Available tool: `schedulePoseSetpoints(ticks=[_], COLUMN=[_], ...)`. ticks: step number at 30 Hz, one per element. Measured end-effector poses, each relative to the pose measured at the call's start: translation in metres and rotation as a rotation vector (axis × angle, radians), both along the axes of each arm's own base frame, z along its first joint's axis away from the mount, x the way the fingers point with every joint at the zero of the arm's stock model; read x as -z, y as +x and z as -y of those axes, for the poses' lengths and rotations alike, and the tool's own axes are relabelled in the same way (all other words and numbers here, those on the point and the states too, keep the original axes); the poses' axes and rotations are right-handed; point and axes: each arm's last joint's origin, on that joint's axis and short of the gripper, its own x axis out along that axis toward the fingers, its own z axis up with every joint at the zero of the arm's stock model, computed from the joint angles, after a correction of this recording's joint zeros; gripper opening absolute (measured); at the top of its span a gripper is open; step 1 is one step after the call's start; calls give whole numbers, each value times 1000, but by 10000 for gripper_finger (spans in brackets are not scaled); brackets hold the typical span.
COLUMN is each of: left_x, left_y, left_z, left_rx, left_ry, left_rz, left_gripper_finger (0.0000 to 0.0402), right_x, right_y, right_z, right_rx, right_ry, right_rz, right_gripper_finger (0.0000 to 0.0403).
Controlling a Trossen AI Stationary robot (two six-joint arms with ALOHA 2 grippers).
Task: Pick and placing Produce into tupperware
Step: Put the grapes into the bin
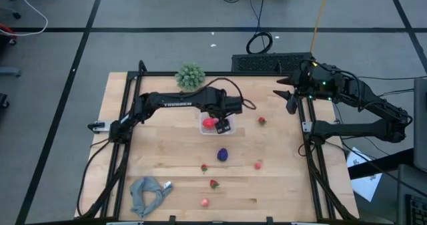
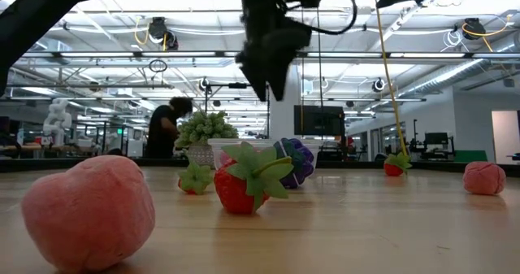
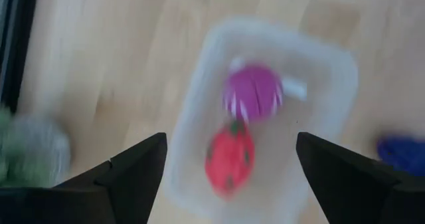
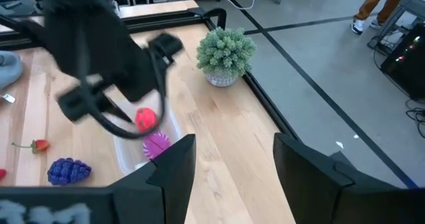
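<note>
The other dark arm (image 4: pixel 99 58) hangs over a clear plastic container (image 4: pixel 133 159) holding a red strawberry (image 4: pixel 146 119) and a magenta piece (image 4: pixel 157 144). A dark purple grape cluster (image 4: pixel 68 171) lies near it on the pale wooden surface (image 4: pixel 219 151), well apart from a green bushy ball (image 4: pixel 226 51).

Overhead, table-level and both wrist views all share the tupperware (image 1: pixel 212 125); the left wrist's sits nearest.
</note>
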Motion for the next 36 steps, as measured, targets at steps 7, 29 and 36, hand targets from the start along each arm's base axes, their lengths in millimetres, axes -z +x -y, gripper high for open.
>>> schedulePoseSetpoints(ticks=[7, 29, 36], left_x=[-10, -19, -19], left_y=[-20, -36, -29], left_z=[61, 191, 183], left_rx=[5, 95, 15], left_ry=[10, 223, 127], left_rz=[-158, 122, 155], left_gripper_finger=[340, 340, 340], right_x=[3, 5, 5], right_y=[-2, -3, -3], right_z=[-1, -1, -1], right_rx=[-11, 41, 41], right_ry=[-3, 84, 83], right_rz=[-45, -25, -26], right_gripper_finger=[193, 193, 193])
